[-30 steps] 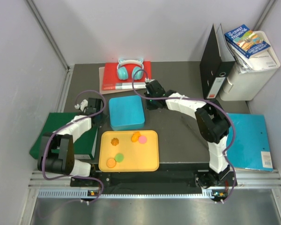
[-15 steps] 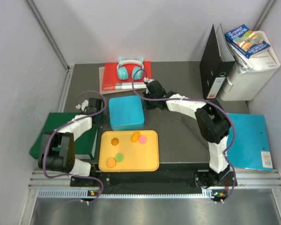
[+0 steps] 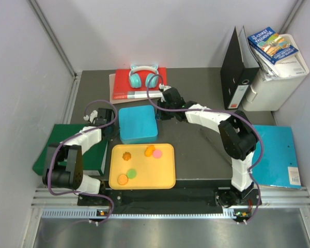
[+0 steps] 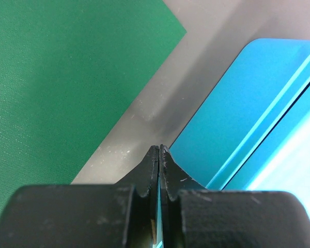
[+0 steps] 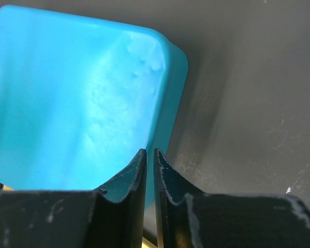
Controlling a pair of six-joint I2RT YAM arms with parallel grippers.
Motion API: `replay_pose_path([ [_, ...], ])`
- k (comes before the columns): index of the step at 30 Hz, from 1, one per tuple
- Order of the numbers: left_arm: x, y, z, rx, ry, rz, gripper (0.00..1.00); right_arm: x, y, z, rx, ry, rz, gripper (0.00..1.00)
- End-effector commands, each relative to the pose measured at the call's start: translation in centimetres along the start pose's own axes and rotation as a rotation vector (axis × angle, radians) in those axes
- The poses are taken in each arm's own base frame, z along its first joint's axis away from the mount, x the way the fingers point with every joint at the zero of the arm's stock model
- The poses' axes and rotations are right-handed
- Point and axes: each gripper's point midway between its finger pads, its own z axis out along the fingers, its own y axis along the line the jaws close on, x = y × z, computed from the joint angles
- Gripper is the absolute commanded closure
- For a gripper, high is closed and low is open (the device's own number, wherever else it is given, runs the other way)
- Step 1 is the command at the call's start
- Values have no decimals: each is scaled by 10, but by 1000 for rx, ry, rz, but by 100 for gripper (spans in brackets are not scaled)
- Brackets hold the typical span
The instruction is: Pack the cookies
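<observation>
- Green folder (image 3: 46, 150), left edge of the overhead view: not a task item.
- Left gripper (image 4: 158, 148), left of centre: fingers are pressed together, nothing is held; it is set just beside the box's left side.
- Blue box (image 3: 138, 124), centre: the lid appears to be on. Risk: it could be shoved toward the tray if nudged by closed fingers.
- Yellow tray (image 3: 165, 178), below centre: the cookies (image 3: 149, 151) are kept here, five, loose. Risk: being small and flat, they could be flicked off.
- Right gripper (image 5: 149, 151), by the box's upper-right corner: closed to a thin slit, nothing held.
</observation>
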Motion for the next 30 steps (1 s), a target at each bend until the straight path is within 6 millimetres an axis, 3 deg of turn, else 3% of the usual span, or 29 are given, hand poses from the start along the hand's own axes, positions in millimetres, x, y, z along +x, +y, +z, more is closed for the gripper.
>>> replay_pose_path([
  [1, -9, -13, -1, 40, -24, -14, 98, -44, 28, -25, -81, -127, -29, 88],
  [9, -12, -14, -4, 39, -35, -13, 98, -51, 30, -30, -87, -155, -30, 86],
  [17, -46, -9, -26, -25, -161, -45, 85, -65, 43, -50, -131, -211, -38, 84],
  [23, -69, -8, -49, -39, -252, -79, 78, -53, 74, -48, -330, -160, -40, 84],
  [27, -65, -25, -54, 57, -222, -67, 73, -36, 86, -36, -422, -78, -20, 84],
  [30, -64, -24, -48, 55, -221, -77, 71, -34, 91, -32, -448, -65, -7, 85],
])
